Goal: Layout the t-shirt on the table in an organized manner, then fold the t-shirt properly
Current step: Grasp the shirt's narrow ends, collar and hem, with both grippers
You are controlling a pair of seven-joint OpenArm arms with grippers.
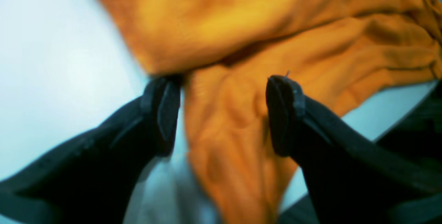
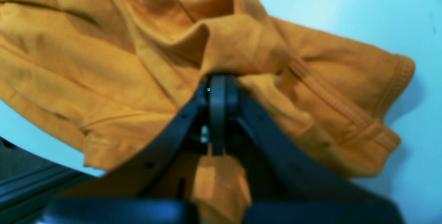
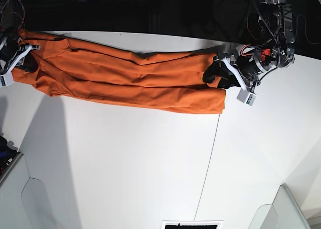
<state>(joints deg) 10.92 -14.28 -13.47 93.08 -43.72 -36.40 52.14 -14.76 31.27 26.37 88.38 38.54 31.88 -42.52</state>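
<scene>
The orange t-shirt lies stretched in a long wrinkled band across the far part of the white table. My left gripper stands open over the shirt's right end, with a strip of fabric running between its black fingers. In the base view this gripper sits at the shirt's right edge. At the shirt's other end my right gripper is shut on a bunched fold of the t-shirt, near a sleeve hem. In the base view it is at the far left.
A thin dark seam runs down the table right of centre. Translucent plastic pieces stand at the near left and near right corners. The table's far edge borders a dark background. A table edge lies close to the left gripper.
</scene>
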